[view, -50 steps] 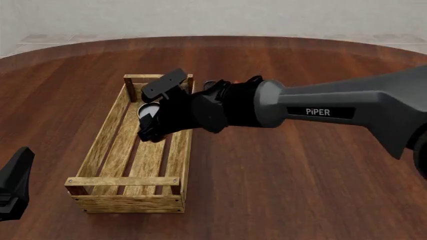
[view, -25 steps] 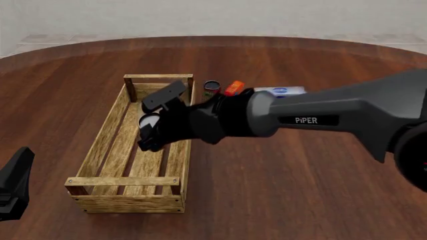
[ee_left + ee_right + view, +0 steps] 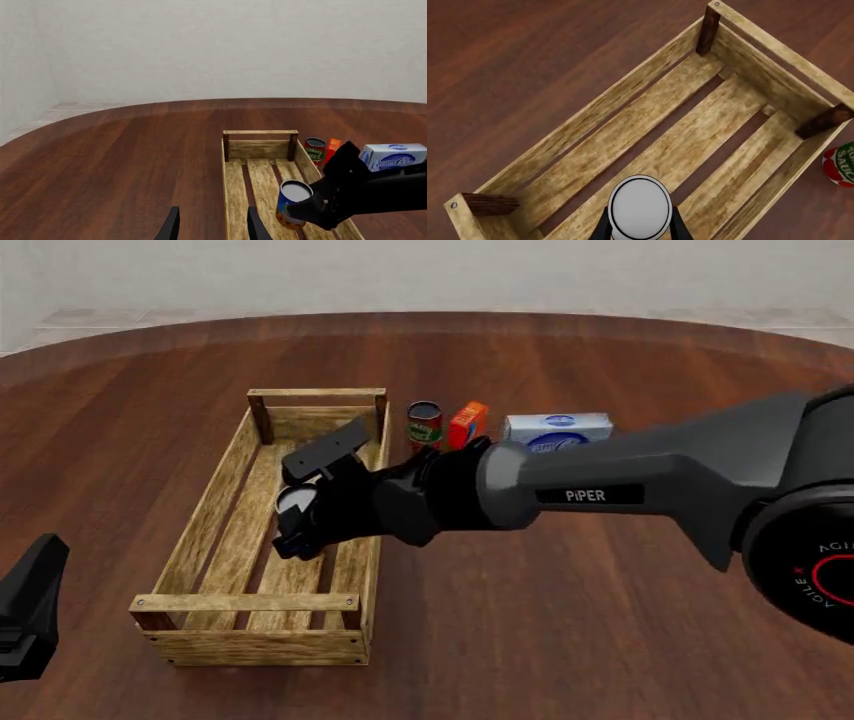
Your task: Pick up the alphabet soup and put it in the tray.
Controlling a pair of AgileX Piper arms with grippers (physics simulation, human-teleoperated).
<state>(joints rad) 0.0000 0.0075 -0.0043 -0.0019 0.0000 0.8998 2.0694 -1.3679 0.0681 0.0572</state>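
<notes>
The left gripper [image 3: 27, 610] sits idle at the table's near edge, fingers apart on nothing. Over the tray [image 3: 214, 508], the right gripper [image 3: 296, 515] has sunk lower this past second, fingers clamped on the soup [image 3: 292, 502], now between the walls. Release looks close.

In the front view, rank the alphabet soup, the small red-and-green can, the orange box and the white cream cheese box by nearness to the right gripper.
1. The alphabet soup, between the right gripper fingers, over the tray.
2. The small red-and-green can, just outside the tray's far right corner.
3. The orange box, beside that can.
4. The white cream cheese box, farthest right.
</notes>
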